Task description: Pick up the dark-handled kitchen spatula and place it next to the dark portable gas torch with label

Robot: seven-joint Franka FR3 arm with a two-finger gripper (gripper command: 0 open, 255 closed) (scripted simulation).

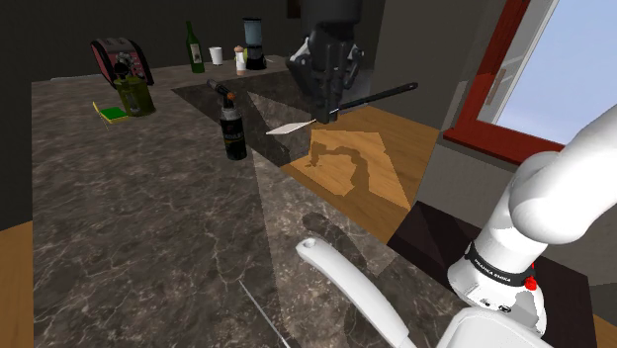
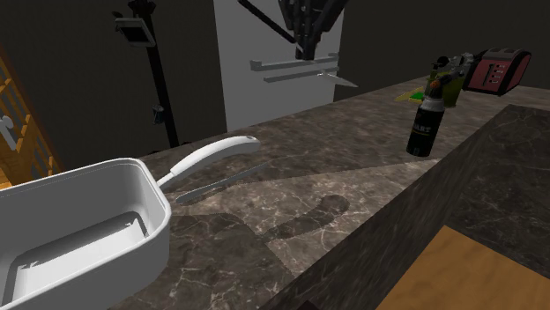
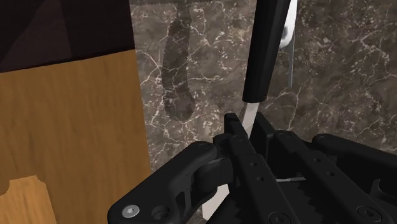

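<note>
White pan [image 2: 148,251] was recorded closest to the lens in the second exterior view, at the near end of the counter [image 1: 148,217], with its long handle [image 2: 211,154] laid toward the middle of the slab.

Gripper [image 1: 323,111] was seen raised above the counter's side edge, where the stone drops to a wooden floor [image 1: 371,163]. Its fingers [image 3: 191,175] were pressed onto the spatula [image 1: 366,99] and gripped the pale shaft [image 3: 250,121] just below the dark handle [image 3: 264,51]. The spatula was carried clear of the surface, roughly level. Its handle was run back over the stone toward the pan end and its pale blade was pointed toward the torch [image 1: 234,129].

The torch was found upright near that same edge, well beyond the blade tip and lower than it, with no contact between them. Its dark body was marked with a label.

Toward the counter's far end, beyond the torch, an olive jar [image 1: 133,96], a green-and-yellow sponge [image 1: 112,113] and a red appliance [image 1: 119,57] were noted. A green bottle [image 1: 195,47] and a white cup [image 1: 216,55] were noted along the back edge.
</note>
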